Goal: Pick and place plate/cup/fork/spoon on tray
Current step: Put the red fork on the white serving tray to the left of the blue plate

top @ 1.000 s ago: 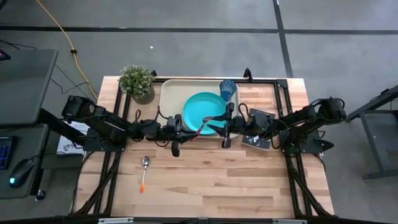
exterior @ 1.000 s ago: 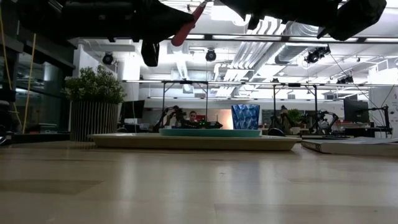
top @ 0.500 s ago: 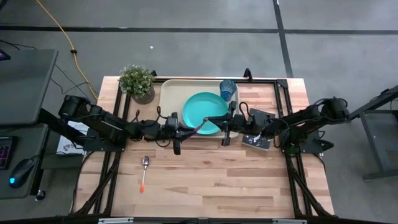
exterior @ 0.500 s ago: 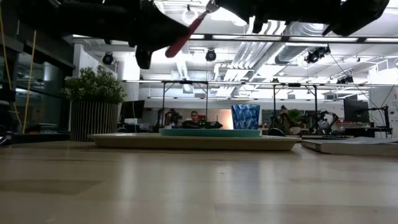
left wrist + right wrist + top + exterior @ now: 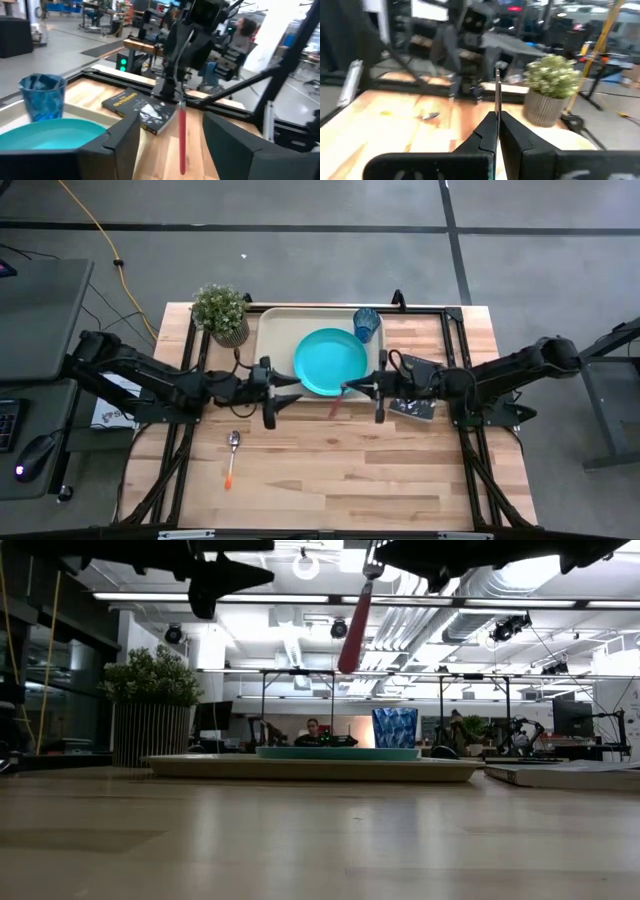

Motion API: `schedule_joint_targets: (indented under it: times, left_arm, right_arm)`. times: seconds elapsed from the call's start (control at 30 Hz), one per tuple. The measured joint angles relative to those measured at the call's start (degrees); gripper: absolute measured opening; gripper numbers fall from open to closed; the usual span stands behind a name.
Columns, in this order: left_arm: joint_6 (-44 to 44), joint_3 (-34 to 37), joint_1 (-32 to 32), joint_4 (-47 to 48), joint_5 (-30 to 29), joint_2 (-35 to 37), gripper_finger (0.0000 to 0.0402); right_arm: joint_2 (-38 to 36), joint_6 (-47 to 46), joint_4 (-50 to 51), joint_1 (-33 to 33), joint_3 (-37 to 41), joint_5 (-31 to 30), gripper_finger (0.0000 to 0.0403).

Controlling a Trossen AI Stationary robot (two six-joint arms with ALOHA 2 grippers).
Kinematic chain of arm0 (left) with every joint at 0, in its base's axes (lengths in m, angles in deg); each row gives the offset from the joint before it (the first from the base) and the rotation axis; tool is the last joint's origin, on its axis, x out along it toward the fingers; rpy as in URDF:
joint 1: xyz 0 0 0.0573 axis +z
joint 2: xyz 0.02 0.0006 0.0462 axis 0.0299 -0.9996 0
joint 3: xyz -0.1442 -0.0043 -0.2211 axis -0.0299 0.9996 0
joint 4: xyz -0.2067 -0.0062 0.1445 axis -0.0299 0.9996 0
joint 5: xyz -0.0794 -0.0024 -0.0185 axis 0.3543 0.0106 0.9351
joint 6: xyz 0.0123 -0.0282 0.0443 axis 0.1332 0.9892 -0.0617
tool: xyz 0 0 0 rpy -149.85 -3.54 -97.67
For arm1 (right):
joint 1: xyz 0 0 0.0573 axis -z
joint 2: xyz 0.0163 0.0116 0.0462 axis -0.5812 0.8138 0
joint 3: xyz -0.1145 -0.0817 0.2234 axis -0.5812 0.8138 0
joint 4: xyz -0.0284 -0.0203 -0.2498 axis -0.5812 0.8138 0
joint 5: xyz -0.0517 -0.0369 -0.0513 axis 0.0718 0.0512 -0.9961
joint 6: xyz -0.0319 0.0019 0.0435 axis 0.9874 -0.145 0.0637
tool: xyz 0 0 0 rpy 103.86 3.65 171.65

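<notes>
Now, over by the right gripper (image 5: 347,388): pinched shut on the thin metal end of the fork (image 5: 353,630). Up in the air, not touching the table (image 5: 350,470). Red-pink handle hanging almost straight down, tipped a little to one side. High above the wood, just at the near edge of the tray (image 5: 272,330), close to the rim of the plate (image 5: 330,362).

Next, the left gripper (image 5: 292,387): fingers spread wide, holding nothing. Also up in the air, a little way off from the fork, facing the right gripper across a small gap. No touching between the two.

Then the tray: big, cream, lying flat at the far side of the table. Teal plate lying flat on it, toward its right half. Blue cup (image 5: 366,323) standing upright on the tray too, in the far right corner, just beside the plate.

Down on the bare wood, the spoon (image 5: 232,452): flat, silver bowl pointing toward the arms, orange handle pointing to the near edge. Well apart from the tray, below the left arm.

Off the tray's left corner, a small potted plant (image 5: 222,312). Right of the tray, a dark book (image 5: 145,112), lying flat, partly under the right arm.
</notes>
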Motion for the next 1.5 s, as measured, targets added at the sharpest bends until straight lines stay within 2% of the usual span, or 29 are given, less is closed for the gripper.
schedule_joint_targets:
  times: [0.13, 0.37, 0.63, 0.7, 0.87, 1.03, 1.2, 1.4, 1.5]
  left_arm:
    - [-1.45, 0.02, -0.96, -2.80, 0.40, -1.48, 0.0212]
    - [-6.12, 0.02, -1.18, -17.64, 3.12, -8.22, 0.0216]
    - [-9.23, -1.46, -1.14, -26.83, 3.61, -16.30, 0.0216]
    - [-10.35, -2.29, -1.16, -26.43, 5.20, -17.28, 0.0216]
    - [-12.43, -4.50, -1.42, -22.92, 9.36, -18.76, 0.0216]
    - [-13.48, -6.84, -2.27, -16.12, 4.25, -18.78, 0.0216]
    - [-13.45, -7.63, -2.76, -14.66, 3.92, -18.78, 0.0216]
    - [-13.50, -7.65, -3.13, -13.98, 1.91, -18.75, 0.0212]
    - [-13.48, -7.65, -3.13, -13.82, -1.59, -18.75, 0.0190]
  right_arm:
    - [0.19, -0.31, 0.05, -0.99, 0.00, 0.25, 0.0001]
    - [0.23, -2.89, 0.32, -1.14, 0.00, 0.46, 0.0000]
    - [2.00, -3.01, -1.37, -1.14, 0.00, 5.75, 0.0000]
    - [3.87, -2.60, -2.99, -1.13, 0.00, 7.85, 0.0000]
    - [6.72, -3.10, -3.25, -0.74, -1.61, 7.85, 0.0000]
    - [11.22, -3.40, -1.58, -0.88, -5.81, 10.42, 0.0000]
    - [15.92, -3.18, 1.41, -0.77, -10.51, 10.03, 0.0000]
    - [16.64, -2.42, 4.80, -1.21, -13.00, 10.16, 0.0000]
    - [16.65, -2.68, 5.80, -1.18, -13.09, 9.74, 0.0000]
